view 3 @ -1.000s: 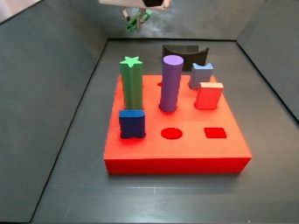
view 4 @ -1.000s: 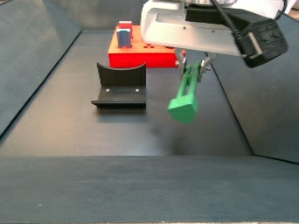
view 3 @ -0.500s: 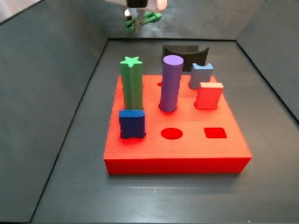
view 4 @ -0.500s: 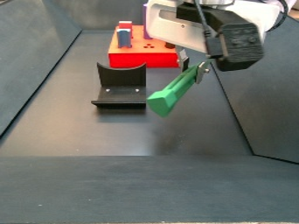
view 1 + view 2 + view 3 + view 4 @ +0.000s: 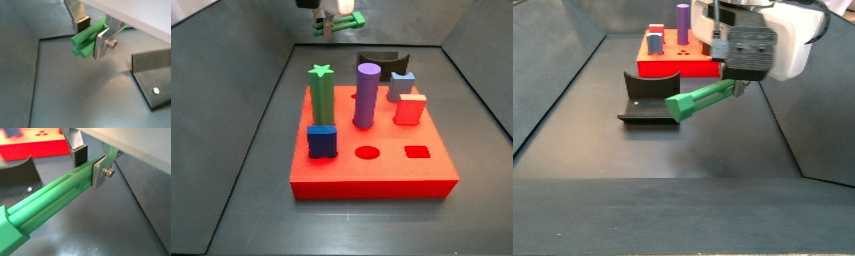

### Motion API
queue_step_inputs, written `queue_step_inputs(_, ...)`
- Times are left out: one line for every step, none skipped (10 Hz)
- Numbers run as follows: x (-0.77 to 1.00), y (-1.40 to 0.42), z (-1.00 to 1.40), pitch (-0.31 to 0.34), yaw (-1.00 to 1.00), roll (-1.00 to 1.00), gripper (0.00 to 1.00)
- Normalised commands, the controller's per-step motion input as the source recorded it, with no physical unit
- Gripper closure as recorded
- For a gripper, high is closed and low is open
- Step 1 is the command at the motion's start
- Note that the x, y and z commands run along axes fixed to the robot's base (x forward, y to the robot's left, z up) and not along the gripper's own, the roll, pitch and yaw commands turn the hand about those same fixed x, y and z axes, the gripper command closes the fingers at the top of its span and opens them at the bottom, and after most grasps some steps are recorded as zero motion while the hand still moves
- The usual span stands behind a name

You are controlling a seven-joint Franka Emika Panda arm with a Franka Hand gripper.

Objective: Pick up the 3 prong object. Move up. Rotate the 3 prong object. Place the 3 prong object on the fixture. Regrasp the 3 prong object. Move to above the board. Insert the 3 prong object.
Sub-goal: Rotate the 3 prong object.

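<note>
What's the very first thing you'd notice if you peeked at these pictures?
The bright green 3 prong object, pinched in the gripper and hanging in the air, tilted almost flat beside the black fixture. Next, the big red board on the floor, with a green star post and a purple cylinder standing up from it.

Green 3 prong object [image 5: 703, 98] held in claw [image 5: 91, 168], tilted near horizontal, airborne just beside black fixture [image 5: 647, 96]; red board [image 5: 372, 160] well apart.
</note>
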Motion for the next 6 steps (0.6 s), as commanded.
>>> queue_step_inputs(0.03, 0.02, -0.03, -0.002, -1.00, 0.00, 1.00)
queue_step_inputs(0.03, 0.02, -0.03, -0.003, -1.00, 0.00, 1.00)
queue_step_inputs(0.03, 0.02, -0.03, -0.003, -1.00, 0.00, 1.00)
queue_step_inputs(0.03, 0.02, -0.03, -0.003, -1.00, 0.00, 1.00)
queue_step_inputs(0.03, 0.02, -0.03, -0.003, -1.00, 0.00, 1.00)
queue_step_inputs(0.03, 0.02, -0.03, -0.003, -1.00, 0.00, 1.00)
